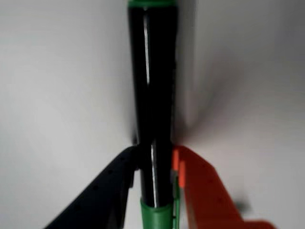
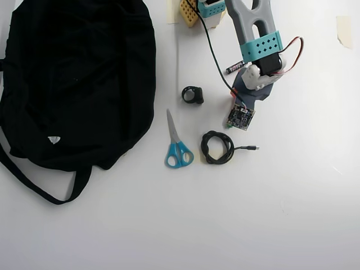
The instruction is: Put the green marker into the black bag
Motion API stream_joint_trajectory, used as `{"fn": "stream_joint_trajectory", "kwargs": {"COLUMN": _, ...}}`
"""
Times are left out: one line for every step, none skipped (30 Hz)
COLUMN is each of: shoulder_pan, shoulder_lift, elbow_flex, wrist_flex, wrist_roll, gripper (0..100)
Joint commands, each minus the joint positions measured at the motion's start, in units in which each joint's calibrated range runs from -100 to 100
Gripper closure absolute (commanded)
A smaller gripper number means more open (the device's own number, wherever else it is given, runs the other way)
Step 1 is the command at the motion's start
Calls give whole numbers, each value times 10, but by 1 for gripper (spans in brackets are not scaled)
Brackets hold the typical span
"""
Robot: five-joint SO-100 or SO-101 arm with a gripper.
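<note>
- Two fingers of the hand (image 1: 155,164), one black (image 1: 102,191) and one orange (image 1: 205,191), pinch the green marker (image 1: 152,95) between them in the wrist view.
- The marker's glossy black barrel runs straight up the middle of that view, with green showing at its top edge and at its lower end between the fingers.
- Behind the marker is the plain white tabletop (image 1: 57,95); I cannot tell whether the marker rests on it or is lifted.
- In the overhead view the arm (image 2: 256,39) reaches down from the top edge; the marker is hidden beneath it.
- The black bag (image 2: 79,79) lies at the left of the overhead view, well apart from the arm, a small white tag (image 2: 54,139) near its lower edge.
- Between bag and arm lie blue-handled scissors (image 2: 177,149), a small black ring-shaped object (image 2: 192,94) and a coiled black cable (image 2: 218,148).
</note>
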Motion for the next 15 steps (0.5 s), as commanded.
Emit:
{"fn": "stream_joint_trajectory", "kwargs": {"shoulder_pan": -4, "shoulder_lift": -14, "elbow_flex": -65, "wrist_flex": 67, "wrist_roll": 5, "gripper": 98}}
{"fn": "stream_joint_trajectory", "kwargs": {"shoulder_pan": -4, "shoulder_lift": -15, "elbow_flex": -78, "wrist_flex": 83, "wrist_roll": 5, "gripper": 98}}
{"fn": "stream_joint_trajectory", "kwargs": {"shoulder_pan": -4, "shoulder_lift": -19, "elbow_flex": -88, "wrist_flex": 96, "wrist_roll": 9, "gripper": 98}}
{"fn": "stream_joint_trajectory", "kwargs": {"shoulder_pan": -4, "shoulder_lift": -27, "elbow_flex": -93, "wrist_flex": 107, "wrist_roll": 11, "gripper": 98}}
{"fn": "stream_joint_trajectory", "kwargs": {"shoulder_pan": -4, "shoulder_lift": -39, "elbow_flex": -96, "wrist_flex": 113, "wrist_roll": 14, "gripper": 98}}
{"fn": "stream_joint_trajectory", "kwargs": {"shoulder_pan": -3, "shoulder_lift": -56, "elbow_flex": -96, "wrist_flex": 115, "wrist_roll": 16, "gripper": 98}}
{"fn": "stream_joint_trajectory", "kwargs": {"shoulder_pan": -2, "shoulder_lift": -74, "elbow_flex": -94, "wrist_flex": 115, "wrist_roll": 21, "gripper": 98}}
{"fn": "stream_joint_trajectory", "kwargs": {"shoulder_pan": -1, "shoulder_lift": -93, "elbow_flex": -90, "wrist_flex": 115, "wrist_roll": 26, "gripper": 98}}
{"fn": "stream_joint_trajectory", "kwargs": {"shoulder_pan": -1, "shoulder_lift": -113, "elbow_flex": -85, "wrist_flex": 115, "wrist_roll": 32, "gripper": 98}}
{"fn": "stream_joint_trajectory", "kwargs": {"shoulder_pan": -1, "shoulder_lift": -130, "elbow_flex": -81, "wrist_flex": 115, "wrist_roll": 39, "gripper": 98}}
{"fn": "stream_joint_trajectory", "kwargs": {"shoulder_pan": 2, "shoulder_lift": -144, "elbow_flex": -72, "wrist_flex": 115, "wrist_roll": 48, "gripper": 98}}
{"fn": "stream_joint_trajectory", "kwargs": {"shoulder_pan": 7, "shoulder_lift": -156, "elbow_flex": -62, "wrist_flex": 117, "wrist_roll": 59, "gripper": 98}}
{"fn": "stream_joint_trajectory", "kwargs": {"shoulder_pan": 13, "shoulder_lift": -168, "elbow_flex": -49, "wrist_flex": 127, "wrist_roll": 71, "gripper": 98}}
{"fn": "stream_joint_trajectory", "kwargs": {"shoulder_pan": 17, "shoulder_lift": -177, "elbow_flex": -39, "wrist_flex": 139, "wrist_roll": 81, "gripper": 98}}
{"fn": "stream_joint_trajectory", "kwargs": {"shoulder_pan": 21, "shoulder_lift": -186, "elbow_flex": -30, "wrist_flex": 156, "wrist_roll": 91, "gripper": 98}}
